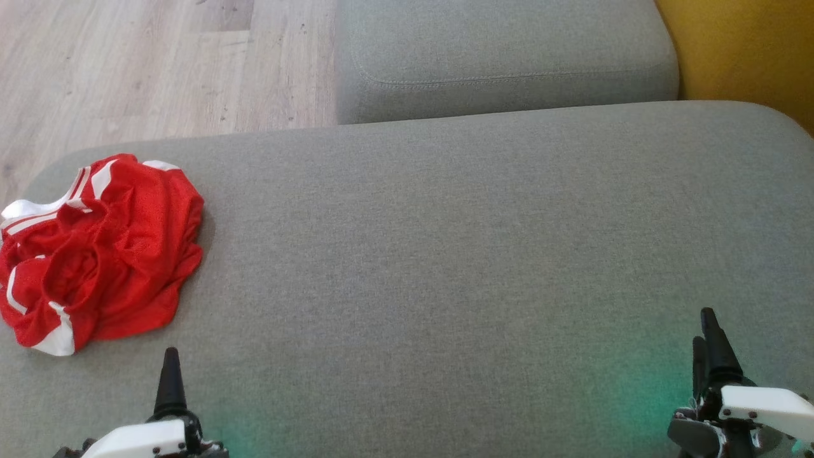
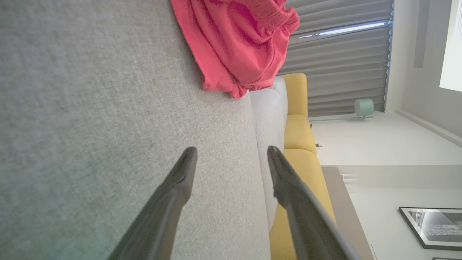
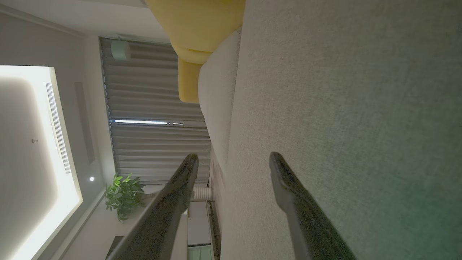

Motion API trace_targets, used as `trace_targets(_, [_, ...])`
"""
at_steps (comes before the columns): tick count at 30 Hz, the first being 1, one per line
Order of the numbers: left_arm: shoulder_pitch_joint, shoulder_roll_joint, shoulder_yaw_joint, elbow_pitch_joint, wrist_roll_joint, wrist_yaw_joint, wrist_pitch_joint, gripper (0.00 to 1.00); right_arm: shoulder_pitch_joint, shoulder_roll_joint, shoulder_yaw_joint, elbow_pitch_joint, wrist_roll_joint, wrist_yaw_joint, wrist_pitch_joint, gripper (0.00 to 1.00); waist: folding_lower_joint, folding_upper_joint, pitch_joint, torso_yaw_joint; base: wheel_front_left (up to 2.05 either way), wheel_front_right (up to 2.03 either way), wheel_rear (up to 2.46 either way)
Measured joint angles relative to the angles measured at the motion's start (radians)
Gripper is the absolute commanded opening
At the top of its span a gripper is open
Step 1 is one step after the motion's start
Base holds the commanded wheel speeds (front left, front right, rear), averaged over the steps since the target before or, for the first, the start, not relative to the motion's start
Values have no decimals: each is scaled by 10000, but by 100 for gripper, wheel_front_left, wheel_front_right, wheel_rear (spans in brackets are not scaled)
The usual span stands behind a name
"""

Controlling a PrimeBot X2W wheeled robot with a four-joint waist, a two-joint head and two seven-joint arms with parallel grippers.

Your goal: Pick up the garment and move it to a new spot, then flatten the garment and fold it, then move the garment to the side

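Garment (image 1: pixel 102 251) heaped red at the left edge of the grey cushion (image 1: pixel 445 254), just far-left of the left gripper (image 2: pixel 231 151), spread wide and empty, nearer than the equally wide right gripper (image 3: pixel 234 156).

White wrist housings (image 1: pixel 137 439), tapered black fingers (image 1: pixel 170 381)
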Motion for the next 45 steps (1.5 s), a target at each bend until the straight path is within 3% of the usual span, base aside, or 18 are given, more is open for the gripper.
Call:
trace_targets(32, [75, 8, -1032, -922, 4688, 435, -915, 100, 316, -2, 732, -1195, -5321, 0, -882, 100, 0, 0, -213, 188, 0, 0, 0])
trace_targets(45, [73, 12, -1367, -1231, 6238, 675, -1269, 100, 315, -4, 1022, -1446, -6888, 0, -1273, 100, 0, 0, -224, 228, 0, 0, 0])
